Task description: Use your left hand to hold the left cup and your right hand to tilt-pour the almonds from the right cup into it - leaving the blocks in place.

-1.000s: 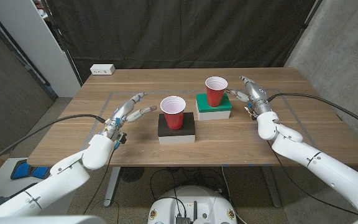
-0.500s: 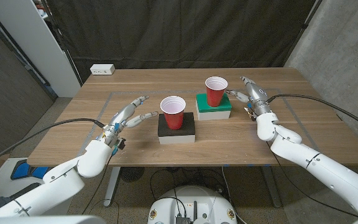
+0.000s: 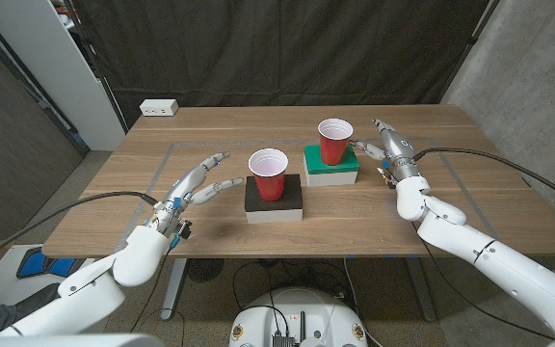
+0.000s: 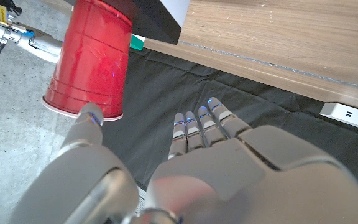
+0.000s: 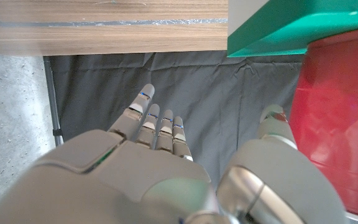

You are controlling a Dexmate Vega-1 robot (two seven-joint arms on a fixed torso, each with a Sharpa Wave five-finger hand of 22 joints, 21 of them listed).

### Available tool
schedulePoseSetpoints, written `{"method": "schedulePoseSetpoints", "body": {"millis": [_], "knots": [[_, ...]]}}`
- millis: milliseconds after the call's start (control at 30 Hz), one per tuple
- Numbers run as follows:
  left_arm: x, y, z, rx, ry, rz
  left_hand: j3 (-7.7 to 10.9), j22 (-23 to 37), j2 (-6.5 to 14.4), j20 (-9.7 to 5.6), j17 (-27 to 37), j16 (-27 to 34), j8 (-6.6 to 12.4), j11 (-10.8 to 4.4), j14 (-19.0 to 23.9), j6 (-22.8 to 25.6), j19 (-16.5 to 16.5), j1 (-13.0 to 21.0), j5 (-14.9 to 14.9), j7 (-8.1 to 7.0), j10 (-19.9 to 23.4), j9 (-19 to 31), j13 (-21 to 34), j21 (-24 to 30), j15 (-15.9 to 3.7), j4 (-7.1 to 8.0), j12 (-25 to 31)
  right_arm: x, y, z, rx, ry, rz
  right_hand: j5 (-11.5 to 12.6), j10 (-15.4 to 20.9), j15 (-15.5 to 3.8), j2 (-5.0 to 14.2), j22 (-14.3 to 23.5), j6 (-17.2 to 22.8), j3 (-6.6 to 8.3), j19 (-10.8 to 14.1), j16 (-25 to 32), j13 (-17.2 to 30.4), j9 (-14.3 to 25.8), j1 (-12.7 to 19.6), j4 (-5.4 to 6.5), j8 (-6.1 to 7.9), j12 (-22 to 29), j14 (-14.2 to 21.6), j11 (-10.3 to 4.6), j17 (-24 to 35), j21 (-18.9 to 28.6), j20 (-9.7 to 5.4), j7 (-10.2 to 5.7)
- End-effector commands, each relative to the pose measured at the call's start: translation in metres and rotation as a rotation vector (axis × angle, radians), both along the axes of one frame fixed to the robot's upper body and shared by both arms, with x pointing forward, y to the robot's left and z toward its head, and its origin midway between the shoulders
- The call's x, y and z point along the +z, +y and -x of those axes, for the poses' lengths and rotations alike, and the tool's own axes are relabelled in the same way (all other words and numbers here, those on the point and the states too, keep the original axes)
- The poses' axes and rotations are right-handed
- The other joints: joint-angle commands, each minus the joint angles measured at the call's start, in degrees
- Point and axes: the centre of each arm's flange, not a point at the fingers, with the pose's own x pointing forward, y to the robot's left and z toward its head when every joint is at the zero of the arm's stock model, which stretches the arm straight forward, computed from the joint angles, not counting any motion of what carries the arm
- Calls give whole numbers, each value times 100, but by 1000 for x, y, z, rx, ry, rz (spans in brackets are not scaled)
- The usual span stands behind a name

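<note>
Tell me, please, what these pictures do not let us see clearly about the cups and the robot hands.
- Almonds: head view looks too flat into the right cup; its inside is not visible.
- Left cup: contents likewise unclear.
- Right robot hand: whether its fingers touch the right cup; the cup partly hides them.
- Right wrist view: cup cut off by the edge.

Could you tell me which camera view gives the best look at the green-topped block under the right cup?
The head view: it shows the whole green-topped block with the right cup standing on it. The right wrist view catches just a green corner beside the cup; the left wrist view shows merely a green sliver.
</note>
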Motion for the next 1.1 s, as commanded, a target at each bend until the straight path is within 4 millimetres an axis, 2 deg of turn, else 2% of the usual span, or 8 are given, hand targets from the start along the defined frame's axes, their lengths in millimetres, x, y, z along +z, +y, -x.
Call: {"method": "schedulePoseSetpoints", "body": {"millis": [33,300,667,1100], "knots": [[-5,-2,5,-21,-16,-3,-35,23,0,-146,16,45,32,32,110,58,58,38,-1,-4,103,32,34,18,-91,2,42,-2,1,4,-5,-1,-9,25,-15,15,-44,17,-40,-14,-5,10,28,18,3,-4,7,-29,-20,17,7,20,-17,36],[-3,-11,2,-45,-11,-57,-44,24,15,-199,17,76,42,37,230,84,130,71,5,44,202,33,39,36,-88,-5,76,-2,2,5,-1,0,-16,40,-32,25,-51,16,-88,-19,13,15,29,20,4,0,0,-27,-18,35,6,33,-11,54],[-2,-31,-5,-67,-17,-159,-38,22,29,-224,16,82,75,-15,291,172,181,136,14,-1,279,33,40,43,-135,-23,97,0,6,3,4,4,0,54,-33,31,-50,16,-87,-21,19,28,30,23,6,6,14,-19,1,49,5,40,-3,62],[-3,-38,-17,-84,-22,-172,-32,21,37,-231,15,77,72,-46,325,177,203,207,21,-20,289,33,41,38,-161,-36,91,-1,6,4,3,5,0,69,-17,33,-47,15,-61,-23,35,36,31,25,6,13,34,-5,9,39,5,49,2,70]]}}
